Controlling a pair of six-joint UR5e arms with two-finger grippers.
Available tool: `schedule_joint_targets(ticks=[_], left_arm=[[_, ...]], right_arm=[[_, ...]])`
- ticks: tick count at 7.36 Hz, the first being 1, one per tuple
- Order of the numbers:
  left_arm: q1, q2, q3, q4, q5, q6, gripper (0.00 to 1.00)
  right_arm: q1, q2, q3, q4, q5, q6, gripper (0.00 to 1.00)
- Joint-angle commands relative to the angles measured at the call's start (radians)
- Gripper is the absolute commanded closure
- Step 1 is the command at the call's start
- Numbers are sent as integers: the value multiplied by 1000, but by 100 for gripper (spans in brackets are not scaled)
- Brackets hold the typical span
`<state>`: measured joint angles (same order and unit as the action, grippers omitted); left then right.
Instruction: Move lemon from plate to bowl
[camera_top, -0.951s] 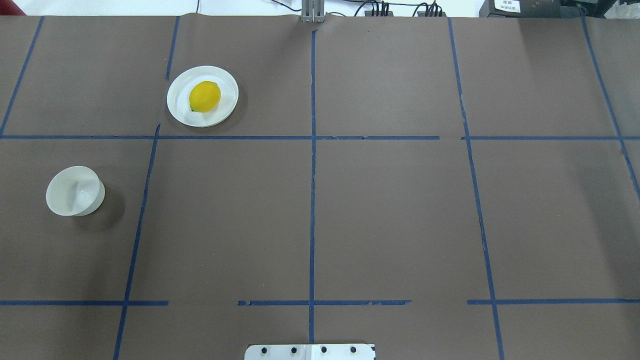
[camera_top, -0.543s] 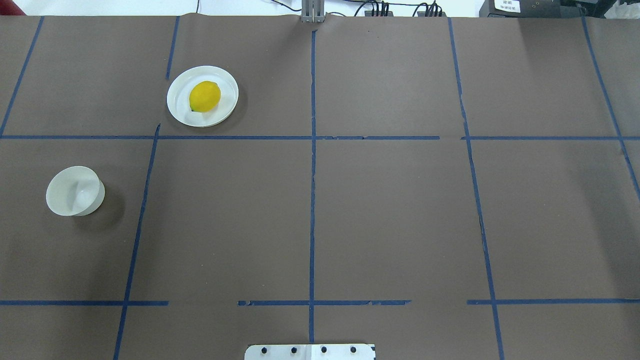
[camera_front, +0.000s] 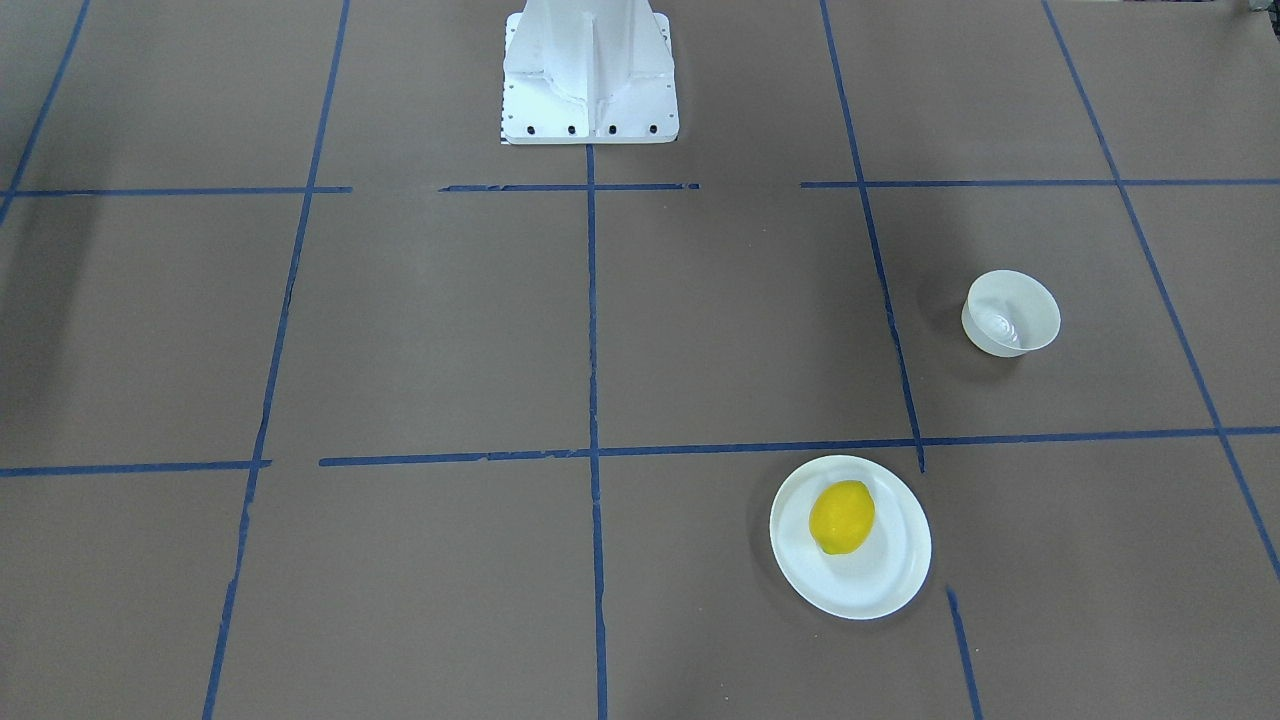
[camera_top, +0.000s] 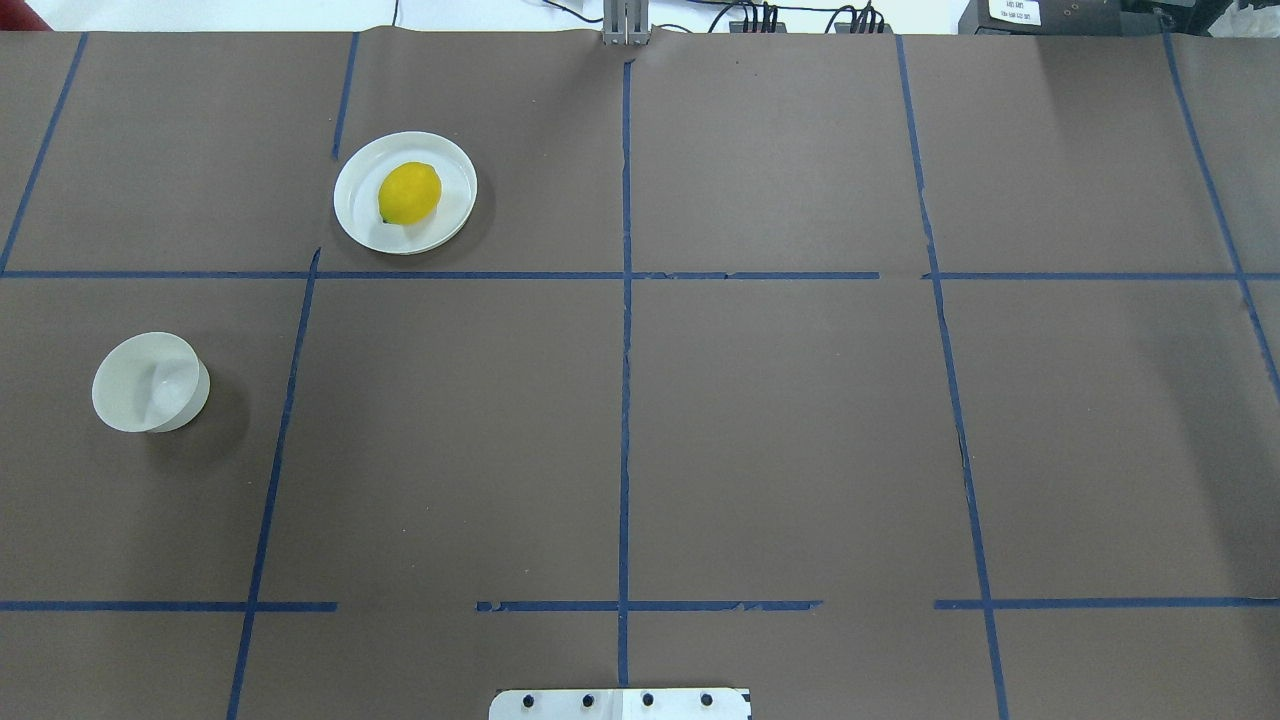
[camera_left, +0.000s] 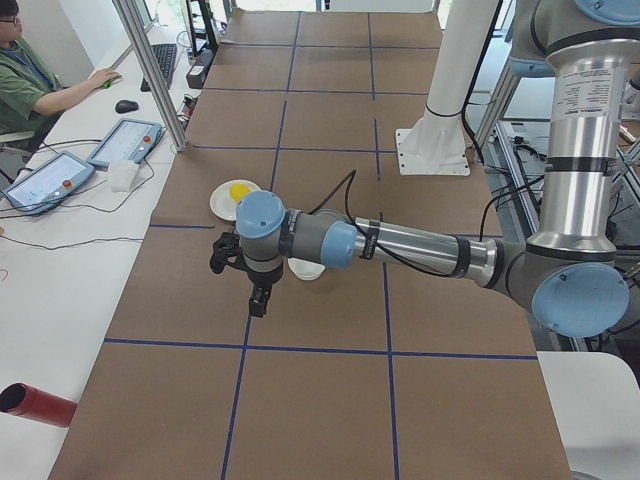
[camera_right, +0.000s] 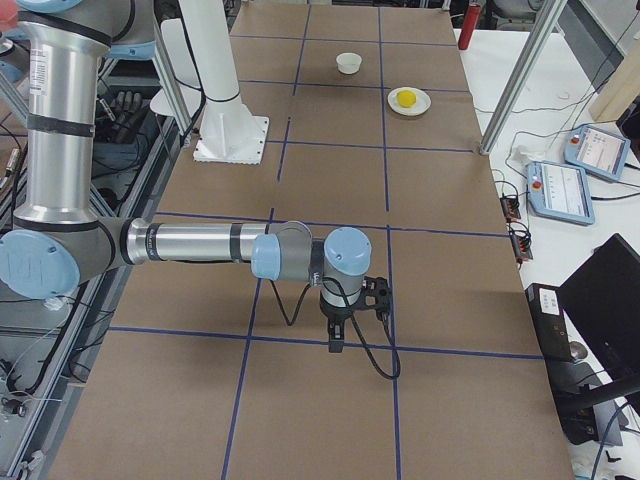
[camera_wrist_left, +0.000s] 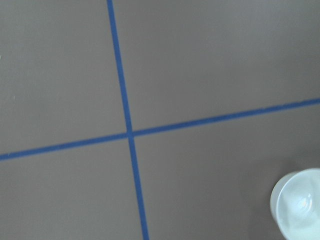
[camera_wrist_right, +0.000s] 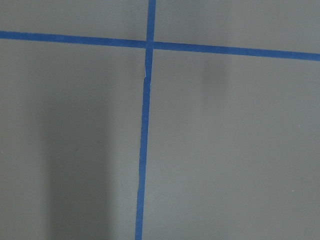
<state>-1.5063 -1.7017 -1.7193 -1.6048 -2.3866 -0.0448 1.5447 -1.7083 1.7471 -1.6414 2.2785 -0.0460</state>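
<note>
The yellow lemon (camera_top: 410, 193) lies on the flat white plate (camera_top: 455, 190) at the far left of the table, also in the front view (camera_front: 842, 516) on the plate (camera_front: 890, 570). The small white bowl (camera_top: 150, 382) stands empty, nearer and further left; it shows in the front view (camera_front: 1010, 312) and at the left wrist view's lower right corner (camera_wrist_left: 299, 205). My left gripper (camera_left: 258, 300) hangs above the table near the bowl, only in the exterior left view; I cannot tell whether it is open or closed. My right gripper (camera_right: 335, 340) hangs over the far right end; whether it is open or closed is unclear.
Brown paper with blue tape lines covers the table (camera_top: 780, 430). The robot's white base (camera_front: 590, 70) stands at the near middle edge. An operator (camera_left: 30, 80) sits at a side desk with tablets (camera_left: 125, 140). A red cylinder (camera_left: 35, 405) lies by that desk.
</note>
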Motion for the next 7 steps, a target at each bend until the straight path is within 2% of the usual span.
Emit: schedule_joint_targets(ticks=[1, 3, 4, 5, 6, 7], left_arm=[[81, -164, 62, 0, 47, -74, 0], [237, -321, 151, -9, 133, -305, 0], [298, -376, 205, -79, 150, -410, 0], [348, -418, 299, -236, 183, -500, 0], [377, -452, 388, -338, 220, -573, 0], [411, -495, 441, -363, 252, -605, 0]], right_arm=[[0, 1, 0, 0, 1, 0, 0], [0, 1, 0, 0, 0, 0, 0], [0, -1, 0, 0, 0, 0, 0], [0, 1, 0, 0, 1, 0, 0], [0, 1, 0, 0, 1, 0, 0], [0, -1, 0, 0, 0, 0, 0]])
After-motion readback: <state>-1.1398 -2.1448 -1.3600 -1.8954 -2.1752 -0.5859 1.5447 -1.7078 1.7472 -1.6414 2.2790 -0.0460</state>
